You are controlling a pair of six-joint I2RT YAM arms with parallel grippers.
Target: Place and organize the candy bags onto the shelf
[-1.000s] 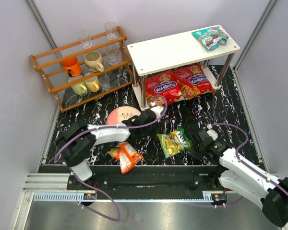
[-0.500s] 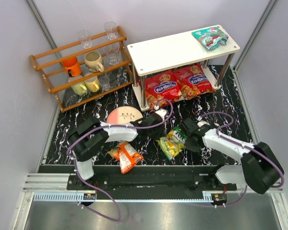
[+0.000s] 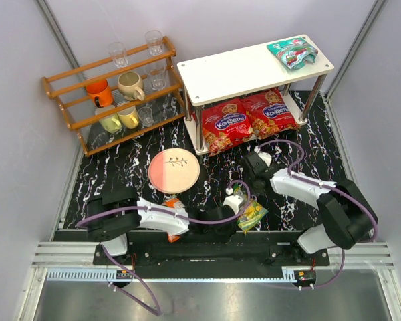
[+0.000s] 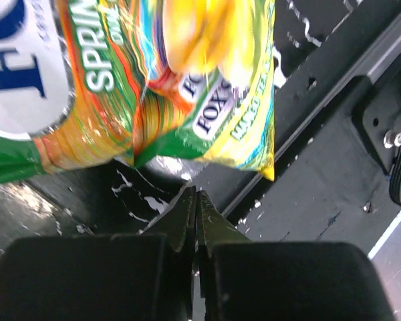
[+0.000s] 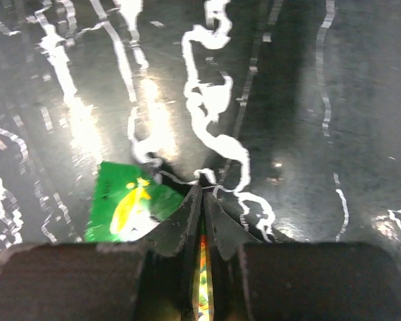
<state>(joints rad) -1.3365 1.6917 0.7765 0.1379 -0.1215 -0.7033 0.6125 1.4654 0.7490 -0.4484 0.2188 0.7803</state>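
Note:
The yellow-green candy bag [image 3: 250, 212] lies at the table's near edge and fills the top of the left wrist view [image 4: 187, 80]. My left gripper [image 3: 230, 208] [image 4: 197, 194] is shut and empty, just short of the bag's lower edge. My right gripper [image 3: 247, 187] [image 5: 202, 190] is shut, with a thin strip of the yellow-green bag below showing through the slit between its jaws and a green corner [image 5: 123, 210] beside them. The orange bag [image 3: 174, 202] is mostly hidden under my left arm. Two red bags [image 3: 227, 124] [image 3: 271, 112] lie on the lower tier of the white shelf [image 3: 240, 70]. The teal bag [image 3: 293, 52] lies on top.
A wooden rack [image 3: 113, 93] with cups and glasses stands at the back left. A pink round plate [image 3: 174, 170] lies mid-table. The black front rail [image 4: 334, 167] runs right beside the yellow-green bag. Grey walls close in both sides.
My left arm swung back from the shelf to the near edge and now covers the orange bag. My right gripper moved up-left onto the yellow-green bag. The bag shifted toward the near edge.

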